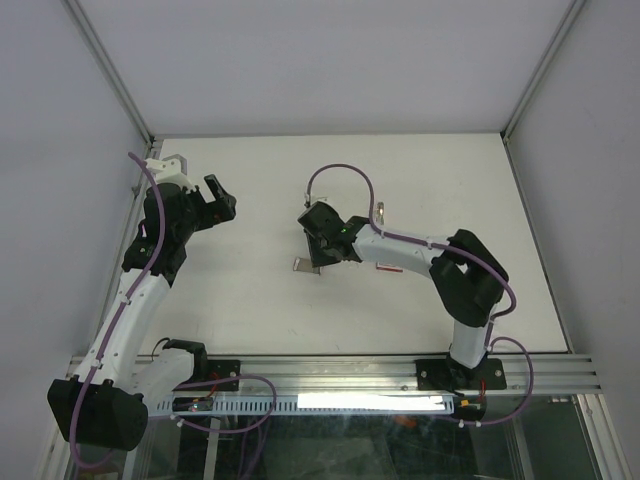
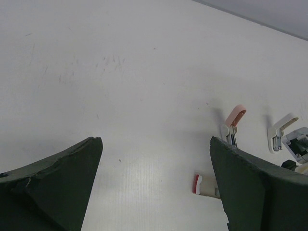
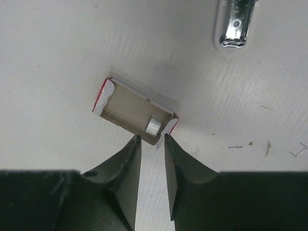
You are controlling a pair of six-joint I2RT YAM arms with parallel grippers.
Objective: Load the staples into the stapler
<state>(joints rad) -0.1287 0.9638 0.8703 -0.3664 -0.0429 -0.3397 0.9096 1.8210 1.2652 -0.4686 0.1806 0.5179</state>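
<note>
On the white counter (image 1: 400, 180), the loading looks barely begun. The left fingers (image 2: 57, 183) stand spread wide and empty, well off to one side. The right fingers (image 3: 122, 173) hover narrowly parted and grip nothing, their tips just at the near edge of the box. The stapler (image 3: 235, 24) lies just beyond, only its chrome end showing, so whether it is already loaded cannot be told. The box of staples (image 3: 127, 108), red-edged, lies open on the counter with a silver strip (image 3: 153, 126) inside. Lifting that strip, seating it and shutting the stapler appear to remain.
</note>
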